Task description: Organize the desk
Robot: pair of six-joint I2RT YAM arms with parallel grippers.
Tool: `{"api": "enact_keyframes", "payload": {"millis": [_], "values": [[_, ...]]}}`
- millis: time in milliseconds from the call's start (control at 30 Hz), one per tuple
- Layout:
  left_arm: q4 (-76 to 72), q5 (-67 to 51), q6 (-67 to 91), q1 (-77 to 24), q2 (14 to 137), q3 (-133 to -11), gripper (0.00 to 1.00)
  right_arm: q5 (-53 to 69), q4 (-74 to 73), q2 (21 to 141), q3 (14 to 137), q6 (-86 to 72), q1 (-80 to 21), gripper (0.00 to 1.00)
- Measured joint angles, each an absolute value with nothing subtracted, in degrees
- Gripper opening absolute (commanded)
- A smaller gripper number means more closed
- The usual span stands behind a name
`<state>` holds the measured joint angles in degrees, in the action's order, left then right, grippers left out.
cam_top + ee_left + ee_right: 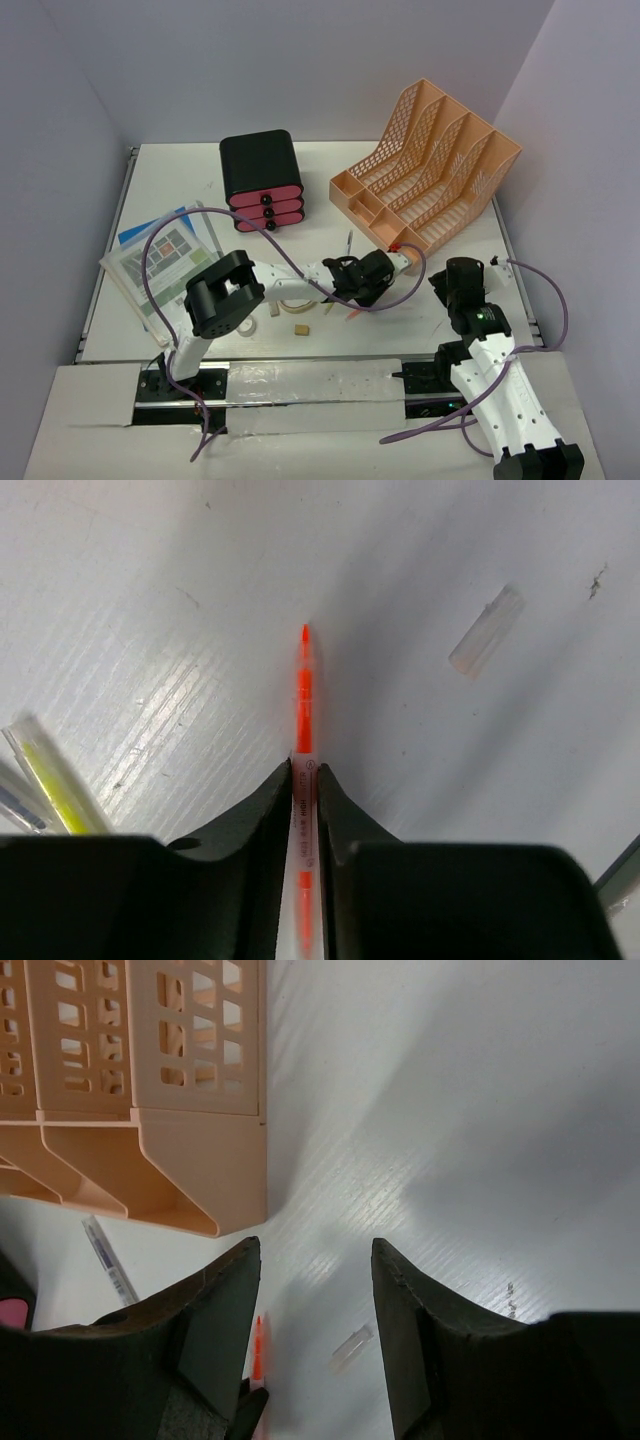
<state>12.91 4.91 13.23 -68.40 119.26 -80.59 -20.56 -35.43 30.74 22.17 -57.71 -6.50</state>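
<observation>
the desk (170,180) fills the top view as a broad white slab, rigid and far too large to move, so the handling question falls on the small things lying on it. the left gripper (304,775) sits near the middle of the desk, just below the peach file rack (430,170) that stands toward 1 o'clock, and its fingers are closed on an orange pen (304,695), one jaw pressed against each side of the clear barrel. in the left wrist view the pen's orange tip points to 12 o'clock and seems to rest on or just above the surface. the pen looks light, stiff and slim, with smooth plastic that could twist or slide out of a loose pinch. the hold sits well back from the tip, so the long front part may swing, but a hold this near the middle of the barrel would likely carry it steadily. a clear cap (486,632) lies apart at 2 o'clock, and a yellow highlighter (55,780) at 9 o'clock. the right gripper (315,1290) hovers with its jaws spread and nothing between them, the rack's corner at its 10 o'clock.
</observation>
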Motion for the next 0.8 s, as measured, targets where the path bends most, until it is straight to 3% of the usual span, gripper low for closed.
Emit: {"api": "enact_keyframes", "payload": {"millis": [133, 433, 667, 800], "values": [[11.40, 5.03, 13.37, -68.42, 119.17, -79.94, 0.00, -20.56, -35.79, 30.64, 22.17, -57.27, -6.50, 0.56], [10.40, 4.23, 12.92, -68.34, 118.17, -78.50, 0.00, -18.26, -36.93, 30.47, 22.63, -55.42, -6.50, 0.57], [13.05, 1.89, 9.35, -67.66, 110.71, -71.51, 0.00, -11.28, -38.74, 32.24, 25.86, -54.54, -6.50, 0.57], [15.74, -0.23, 5.89, -67.18, 103.01, -70.35, 0.00, -7.66, -39.98, 34.35, 26.11, -57.05, -6.50, 0.50]]}}
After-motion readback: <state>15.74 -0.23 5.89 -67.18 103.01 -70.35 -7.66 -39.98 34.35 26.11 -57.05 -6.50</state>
